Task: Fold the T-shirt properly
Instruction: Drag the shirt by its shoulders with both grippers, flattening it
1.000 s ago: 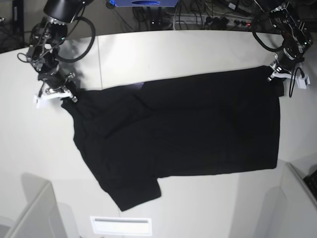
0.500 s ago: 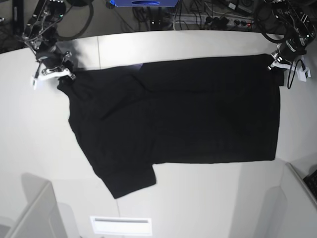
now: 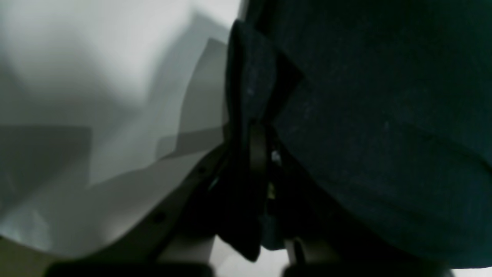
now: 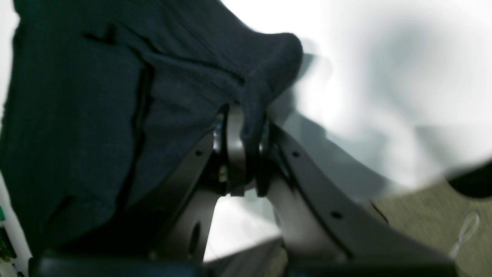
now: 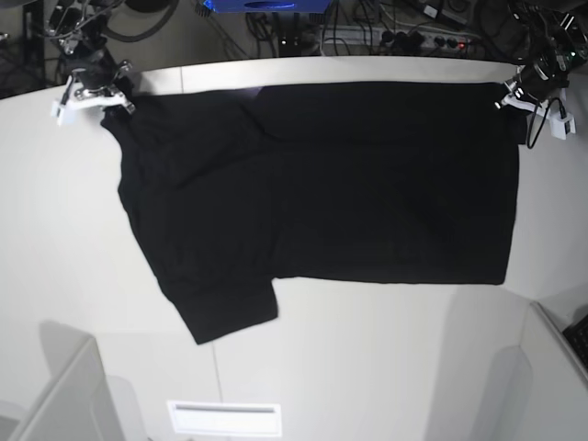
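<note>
T-shirt (image 5: 312,184) held plain side up over worktop (image 5: 367,367), long axis running side to side. Left end effector (image 5: 516,95) and right end effector (image 5: 103,94) each pinch a far corner; cloth lies toward the near edge from both.

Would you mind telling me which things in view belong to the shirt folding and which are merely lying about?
Part of the job:
- T-shirt, black, held up over the table by its far corners
- left gripper, shut on a far corner of the shirt
- right gripper, shut on the other far corner

Just lying about:
- cables and power strip behind the table
- blue object at the back edge
</note>
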### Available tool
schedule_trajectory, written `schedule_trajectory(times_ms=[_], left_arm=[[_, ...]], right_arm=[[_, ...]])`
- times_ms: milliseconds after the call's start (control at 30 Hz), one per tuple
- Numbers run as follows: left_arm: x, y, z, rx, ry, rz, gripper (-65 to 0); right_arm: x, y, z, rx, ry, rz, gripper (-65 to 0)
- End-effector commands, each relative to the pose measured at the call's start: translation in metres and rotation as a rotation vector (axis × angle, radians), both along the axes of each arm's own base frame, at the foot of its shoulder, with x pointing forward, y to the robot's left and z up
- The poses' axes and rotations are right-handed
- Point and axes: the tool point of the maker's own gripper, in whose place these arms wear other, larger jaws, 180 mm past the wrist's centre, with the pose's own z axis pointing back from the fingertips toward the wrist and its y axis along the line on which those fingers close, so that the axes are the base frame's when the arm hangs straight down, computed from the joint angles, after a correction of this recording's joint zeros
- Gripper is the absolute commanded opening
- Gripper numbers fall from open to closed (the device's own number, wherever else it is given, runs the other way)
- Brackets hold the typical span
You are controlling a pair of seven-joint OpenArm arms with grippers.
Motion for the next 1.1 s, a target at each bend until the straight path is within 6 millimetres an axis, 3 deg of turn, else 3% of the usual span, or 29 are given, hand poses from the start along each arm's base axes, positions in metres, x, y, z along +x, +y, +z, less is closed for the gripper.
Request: schedule_trajectory(times_ms=[0, 200, 500, 967, 1000, 1067], left_arm=[[0.005, 0.009, 0.012, 0.038, -0.024, -0.003, -65.0], [0.005, 0.011, 0.013, 0.044, -0.025, -0.002, -65.0], [-0.015, 0.010, 0.006, 0.042, 0.022, -0.002, -65.0], [-0.018, 0.010, 0.005, 0.042, 0.029, 0.001, -65.0], [-0.021, 0.010, 0.004, 0.042, 0.035, 0.001, -65.0], [-0.021, 0.010, 0.005, 0.043, 0.035, -0.001, -65.0]], right_arm=[[0.002, -0.006, 0.008, -0.024, -0.027, -0.006, -65.0], [-0.009, -0.007, 0.008, -0.035, -0.009, 0.000, -65.0], [-0.015, -0.006, 0.008, -0.040, 0.003, 0.007, -65.0], [-0.022, -0.002, 0.004, -0.014, 0.044, 0.027, -65.0], [-0.023, -0.001, 0.004, -0.010, 0.049, 0.029, -63.6], [-0.022, -0.002, 0.004, -0.012, 0.047, 0.028, -50.6]])
